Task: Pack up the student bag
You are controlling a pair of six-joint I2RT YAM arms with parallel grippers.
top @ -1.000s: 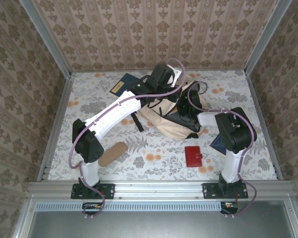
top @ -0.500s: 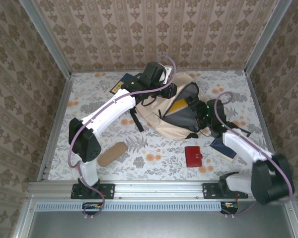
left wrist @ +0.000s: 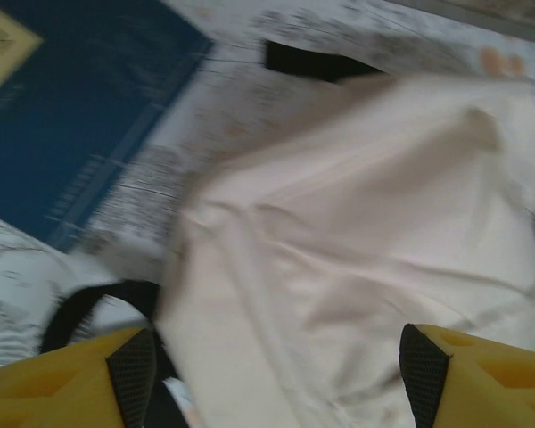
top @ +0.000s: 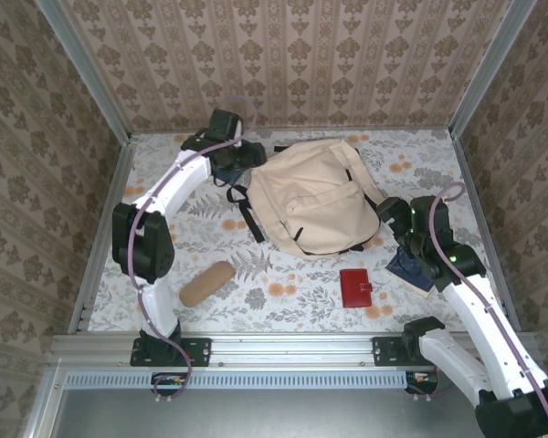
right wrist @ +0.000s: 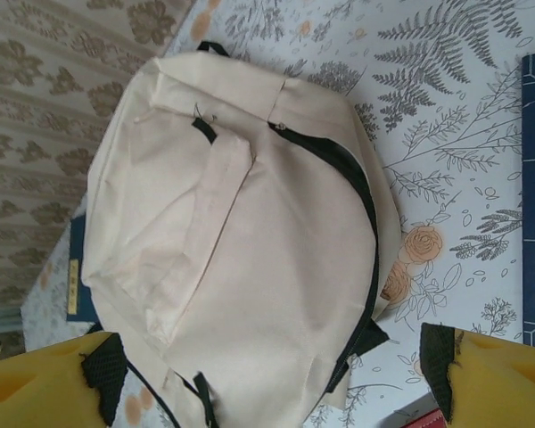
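Observation:
The student bag [top: 310,205] is a large beige backpack with black straps, lying flat at the back middle of the table. Its flap is down and its black zipper runs along the edge [right wrist: 357,178]. My left gripper [top: 247,157] hovers open at the bag's back-left corner, with beige fabric [left wrist: 357,223] below its spread fingers [left wrist: 132,374]. My right gripper [top: 391,219] stands open just off the bag's right side. In the right wrist view the bag lies beyond the wide-apart fingertips [right wrist: 102,374], and nothing is held.
A blue book [left wrist: 71,116] lies on the table at the back left, beside the bag. Another blue book [top: 406,266] lies under my right arm. A red wallet [top: 355,287] and a tan pencil pouch [top: 206,283] lie on the front half of the table. Walls enclose three sides.
The left gripper opened and let go of the bag, whose open mouth has dropped flat. The left arm swung back-left. The right arm pulled off to the right.

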